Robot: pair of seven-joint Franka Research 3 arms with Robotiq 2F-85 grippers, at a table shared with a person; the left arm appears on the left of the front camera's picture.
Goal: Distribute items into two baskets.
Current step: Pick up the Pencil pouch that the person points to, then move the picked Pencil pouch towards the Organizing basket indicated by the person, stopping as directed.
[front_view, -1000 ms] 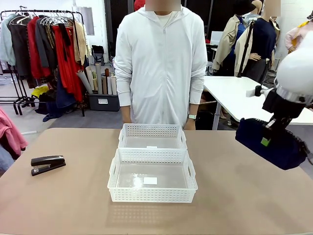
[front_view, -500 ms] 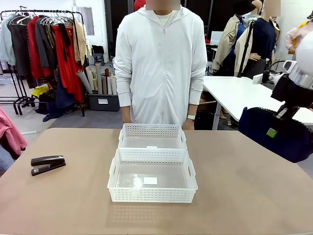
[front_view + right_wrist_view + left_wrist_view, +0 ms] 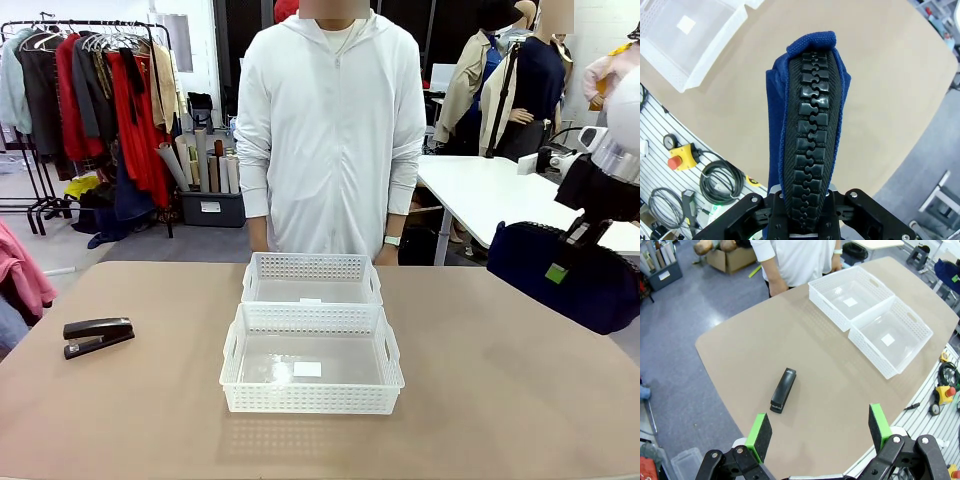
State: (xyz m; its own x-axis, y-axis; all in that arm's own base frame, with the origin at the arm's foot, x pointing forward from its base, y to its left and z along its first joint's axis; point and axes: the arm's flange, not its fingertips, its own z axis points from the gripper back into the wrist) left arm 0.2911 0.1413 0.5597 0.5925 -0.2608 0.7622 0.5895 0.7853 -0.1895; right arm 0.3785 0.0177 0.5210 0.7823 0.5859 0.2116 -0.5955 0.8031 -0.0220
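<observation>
Right gripper (image 3: 566,256) clamped on pouch (image 3: 603,290), off the table.
Left gripper (image 3: 820,427) wide open, stapler (image 3: 783,390) ahead of it.

The right hand (image 3: 807,207) clamps the navy pouch (image 3: 810,115) above the table (image 3: 890,100).

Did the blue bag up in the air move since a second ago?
Yes. The blue pouch has gone up and a little to picture right, farther from the larger basket.
</observation>
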